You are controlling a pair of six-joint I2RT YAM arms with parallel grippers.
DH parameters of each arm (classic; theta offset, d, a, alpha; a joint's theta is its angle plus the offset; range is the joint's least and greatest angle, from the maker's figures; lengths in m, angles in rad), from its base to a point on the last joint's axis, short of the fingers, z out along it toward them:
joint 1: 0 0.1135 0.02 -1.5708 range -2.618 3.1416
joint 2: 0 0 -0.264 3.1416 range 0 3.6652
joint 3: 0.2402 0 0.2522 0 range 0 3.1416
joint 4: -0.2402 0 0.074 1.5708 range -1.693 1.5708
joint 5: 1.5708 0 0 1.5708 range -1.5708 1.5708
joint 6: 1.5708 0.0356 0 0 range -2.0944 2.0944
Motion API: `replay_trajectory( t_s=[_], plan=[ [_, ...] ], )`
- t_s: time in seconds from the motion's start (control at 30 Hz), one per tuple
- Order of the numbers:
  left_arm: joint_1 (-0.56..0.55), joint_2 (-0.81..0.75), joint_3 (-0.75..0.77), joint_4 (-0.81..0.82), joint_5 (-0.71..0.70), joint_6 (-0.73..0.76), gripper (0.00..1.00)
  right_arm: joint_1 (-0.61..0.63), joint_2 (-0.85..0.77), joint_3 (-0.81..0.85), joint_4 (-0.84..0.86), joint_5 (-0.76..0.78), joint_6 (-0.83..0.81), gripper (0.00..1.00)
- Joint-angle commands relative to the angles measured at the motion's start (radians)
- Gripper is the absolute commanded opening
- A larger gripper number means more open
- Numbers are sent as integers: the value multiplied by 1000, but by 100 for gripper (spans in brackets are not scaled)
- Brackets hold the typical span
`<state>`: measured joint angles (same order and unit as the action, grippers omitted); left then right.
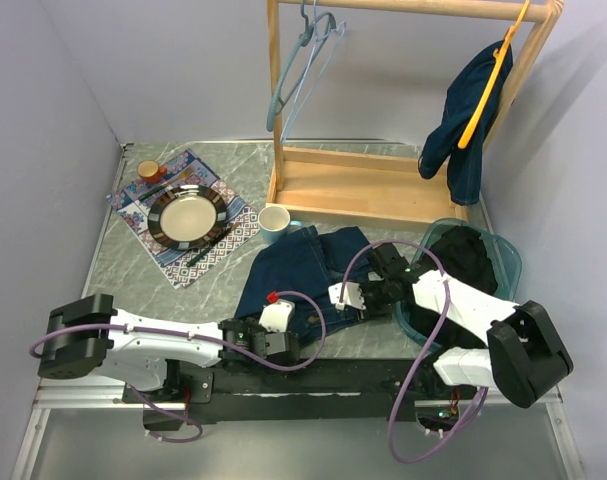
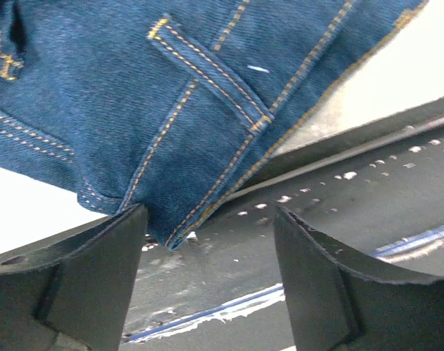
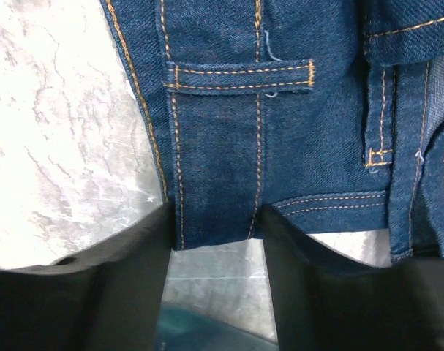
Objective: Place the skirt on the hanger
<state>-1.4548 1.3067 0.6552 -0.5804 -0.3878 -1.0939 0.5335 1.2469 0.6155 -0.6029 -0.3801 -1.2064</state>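
The blue denim skirt [image 1: 298,270] lies crumpled on the table between the two arms. My left gripper [image 1: 281,340] is at its near left corner. In the left wrist view the jaws [image 2: 211,248] stand wide apart, and the skirt's waistband corner [image 2: 170,95] hangs just beside the left finger, over the table's dark front rail. My right gripper [image 1: 358,293] is at the skirt's near right edge. Its open jaws [image 3: 216,234] straddle a stitched strip of the waistband [image 3: 243,131]. An empty pale blue hanger [image 1: 303,60] hangs on the wooden rack [image 1: 383,190].
A yellow hanger [image 1: 491,80] on the rack's right carries a dark garment. A teal bin [image 1: 503,262] with black clothes sits beside the right arm. A pale cup [image 1: 274,224] stands behind the skirt. A plate [image 1: 188,215] on a placemat and a small red cup [image 1: 148,172] sit at the left.
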Motion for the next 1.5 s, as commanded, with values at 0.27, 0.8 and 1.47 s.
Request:
replay_trajectory(
  t_s=[0.27,0.8,1.47],
  plan=[
    [-7,77,23,-125,-144,-89,32,6,-46,9,-8,-28,22,5],
    [-7,-401,346,-403,-295,83,1,-17,-398,413,-274,-37,212,0],
    [-7,-469,959,-6,-77,732,1,-167,-444,1225,-416,-277,478,0]
  ],
)
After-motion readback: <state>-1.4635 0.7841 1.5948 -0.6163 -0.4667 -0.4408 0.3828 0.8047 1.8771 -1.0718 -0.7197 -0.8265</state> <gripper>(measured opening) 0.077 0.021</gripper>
